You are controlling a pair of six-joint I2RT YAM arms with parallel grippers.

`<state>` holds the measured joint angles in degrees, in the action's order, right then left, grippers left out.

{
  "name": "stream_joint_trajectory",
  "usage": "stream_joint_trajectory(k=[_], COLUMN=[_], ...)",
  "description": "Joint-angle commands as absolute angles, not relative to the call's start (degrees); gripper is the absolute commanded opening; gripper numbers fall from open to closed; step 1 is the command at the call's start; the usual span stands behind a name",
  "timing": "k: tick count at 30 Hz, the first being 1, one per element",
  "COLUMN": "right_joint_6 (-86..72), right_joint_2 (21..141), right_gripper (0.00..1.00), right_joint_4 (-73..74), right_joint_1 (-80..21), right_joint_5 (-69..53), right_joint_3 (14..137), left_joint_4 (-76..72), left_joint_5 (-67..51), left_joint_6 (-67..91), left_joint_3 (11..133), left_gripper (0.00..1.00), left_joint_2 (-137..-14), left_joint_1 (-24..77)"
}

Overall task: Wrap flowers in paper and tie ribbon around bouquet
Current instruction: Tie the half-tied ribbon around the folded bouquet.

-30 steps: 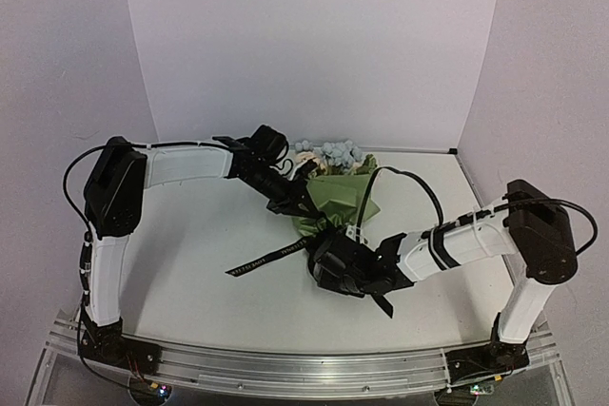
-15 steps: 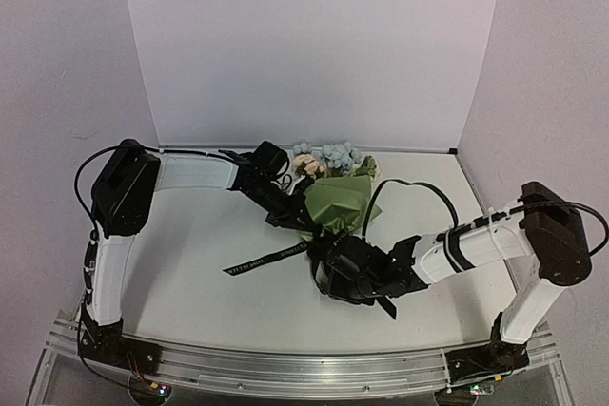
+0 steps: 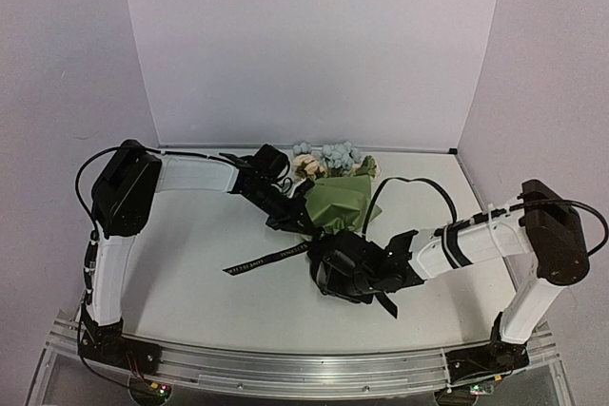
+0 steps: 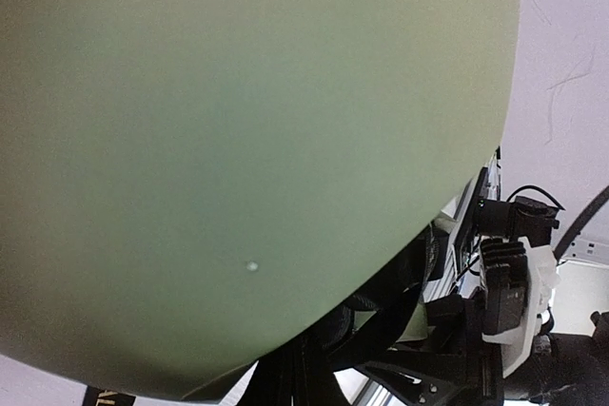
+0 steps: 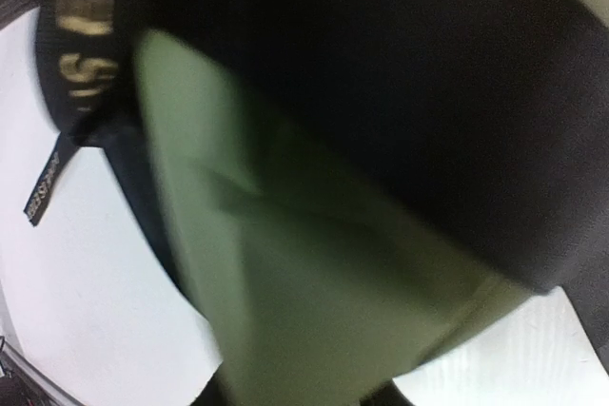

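Moved: left gripper (image 3: 290, 219) slid nearward along bouquet (image 3: 340, 199); closed against paper (image 4: 238, 140).
Right gripper (image 3: 328, 256): opening unclear.
Ribbon (image 3: 262, 259): tail trails left.

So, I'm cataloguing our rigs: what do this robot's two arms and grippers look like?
Both are alike: the left arm and right arm have white tubular links between bulky black joint housings. The left gripper and right gripper are black. Thin black cables loop outside each arm. No markings are legible.
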<state>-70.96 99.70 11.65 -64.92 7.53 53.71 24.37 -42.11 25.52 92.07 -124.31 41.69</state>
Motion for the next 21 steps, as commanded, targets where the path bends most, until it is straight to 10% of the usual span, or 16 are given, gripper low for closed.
stream_joint_trajectory(k=[1,18,21], right_joint_6=[-71.9,-72.8,-72.8], right_joint_2=[101.4,98.2,97.4], right_gripper=[0.11,0.00,0.16], right_joint_4=[12.9,15.4,15.4], right_joint_1=[-65.0,-65.3,-65.9], right_joint_5=[8.0,6.4,7.7], right_joint_3=[57.4,54.8,54.8], left_joint_4=[23.3,23.7,23.7], left_joint_5=[-43.4,-42.8,-43.2], left_joint_6=[24.9,24.7,24.7], left_joint_3=[92.1,92.6,92.5], left_gripper=[0.00,0.00,0.00], left_joint_2=[-122.9,-124.1,-124.0], left_joint_1=[41.8,41.3,41.3])
